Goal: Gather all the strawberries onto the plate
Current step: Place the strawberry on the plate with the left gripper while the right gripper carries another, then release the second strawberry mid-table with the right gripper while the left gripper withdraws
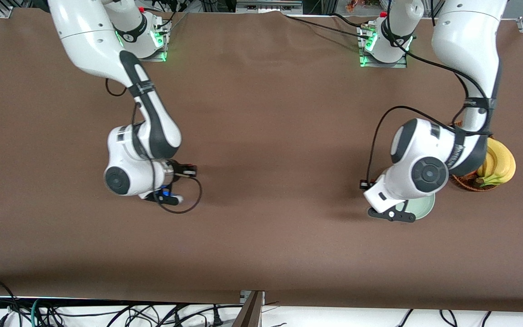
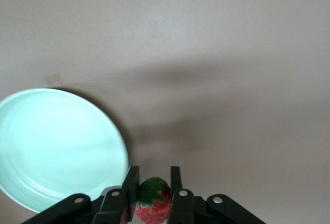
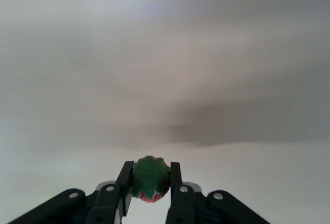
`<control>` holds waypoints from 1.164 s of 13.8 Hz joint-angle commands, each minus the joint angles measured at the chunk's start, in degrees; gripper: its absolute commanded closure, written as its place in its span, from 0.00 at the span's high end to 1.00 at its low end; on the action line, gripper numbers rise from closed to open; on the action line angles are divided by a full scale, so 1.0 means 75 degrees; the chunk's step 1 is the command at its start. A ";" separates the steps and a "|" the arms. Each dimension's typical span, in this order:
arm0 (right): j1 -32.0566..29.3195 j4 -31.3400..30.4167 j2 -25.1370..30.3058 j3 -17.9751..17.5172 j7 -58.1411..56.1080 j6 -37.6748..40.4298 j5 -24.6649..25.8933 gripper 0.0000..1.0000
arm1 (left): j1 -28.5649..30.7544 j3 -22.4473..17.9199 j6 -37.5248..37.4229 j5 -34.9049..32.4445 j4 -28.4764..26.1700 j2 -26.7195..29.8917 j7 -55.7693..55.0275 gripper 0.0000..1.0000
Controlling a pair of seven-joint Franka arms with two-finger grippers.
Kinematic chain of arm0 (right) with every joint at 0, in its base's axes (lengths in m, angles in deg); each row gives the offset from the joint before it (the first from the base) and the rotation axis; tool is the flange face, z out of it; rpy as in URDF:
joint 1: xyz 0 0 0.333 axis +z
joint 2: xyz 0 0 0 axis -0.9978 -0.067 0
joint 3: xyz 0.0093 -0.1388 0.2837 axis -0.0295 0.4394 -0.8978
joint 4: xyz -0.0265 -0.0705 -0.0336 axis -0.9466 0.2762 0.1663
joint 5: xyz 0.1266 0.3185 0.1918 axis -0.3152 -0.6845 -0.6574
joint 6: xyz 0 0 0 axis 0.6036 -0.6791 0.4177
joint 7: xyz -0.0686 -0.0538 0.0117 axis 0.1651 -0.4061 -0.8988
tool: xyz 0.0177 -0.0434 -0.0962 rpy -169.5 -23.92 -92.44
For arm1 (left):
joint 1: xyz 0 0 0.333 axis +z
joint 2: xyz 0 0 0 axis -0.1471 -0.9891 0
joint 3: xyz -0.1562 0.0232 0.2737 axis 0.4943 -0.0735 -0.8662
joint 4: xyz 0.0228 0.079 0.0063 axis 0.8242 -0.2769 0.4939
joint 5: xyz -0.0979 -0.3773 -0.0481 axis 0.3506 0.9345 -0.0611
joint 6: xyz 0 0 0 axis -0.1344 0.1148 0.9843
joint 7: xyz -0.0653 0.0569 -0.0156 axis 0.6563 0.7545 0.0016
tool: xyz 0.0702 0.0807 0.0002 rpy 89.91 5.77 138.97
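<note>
The brown table (image 1: 261, 159) is lying mostly bare between the arms. Two strawberries are showing. The left gripper (image 2: 154, 185) is pinching one strawberry (image 2: 153, 203) beside the plate (image 2: 56, 146), at its 4 o'clock in the left wrist view. The right gripper (image 3: 149, 180) is pinching the other strawberry (image 3: 150, 178) over bare table.

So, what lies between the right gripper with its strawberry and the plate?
Bare brown table and then the left gripper, as the front view shows. The right gripper holds a strawberry; the plate sits under the left arm.
</note>
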 commanded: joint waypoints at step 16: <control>0.3279 0.2118 -0.2231 -0.0382 0.4267 -0.4857 -0.0583 1.00 | 0.0831 0.0313 0.0290 -0.0931 -0.0370 -0.0453 0.2779 1.00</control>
